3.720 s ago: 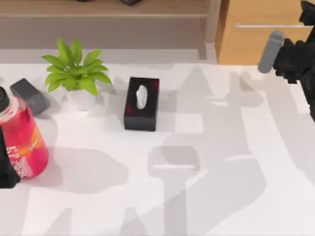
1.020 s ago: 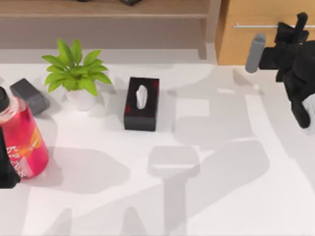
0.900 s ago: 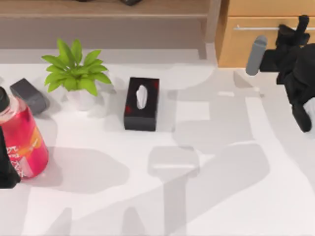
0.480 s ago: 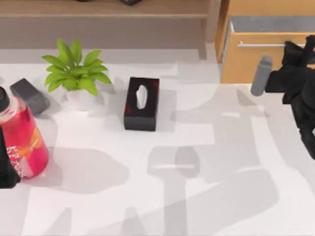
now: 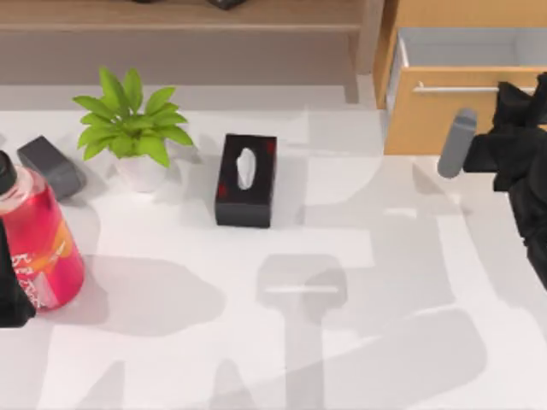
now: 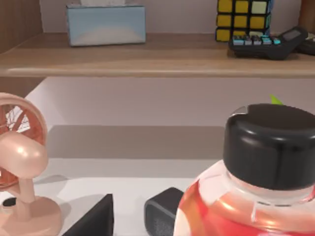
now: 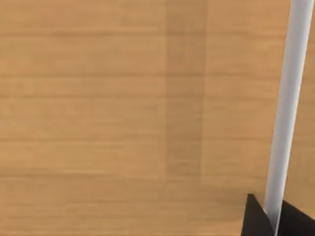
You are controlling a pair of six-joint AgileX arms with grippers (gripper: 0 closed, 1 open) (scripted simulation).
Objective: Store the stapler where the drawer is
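Here, a white table crossed by broad grey shadows runs up to a wooden shelf board along its far edge. At the far right, the light orange-brown wooden drawer with its thin silver bar handle stands pulled out, its pale inside showing behind the front. The right gripper sits at the handle's right end, its dark fingers closed on either side of the bar, as the right wrist view shows against the wood grain. The small dark grey oblong stapler lies at the table's far left, just beside a leafy green plant in a white pot and behind a red bottle with a black cap. A black tissue box with white tissue stands near the middle. The left arm is parked at the left edge by the bottle; I cannot tell how its fingers stand.
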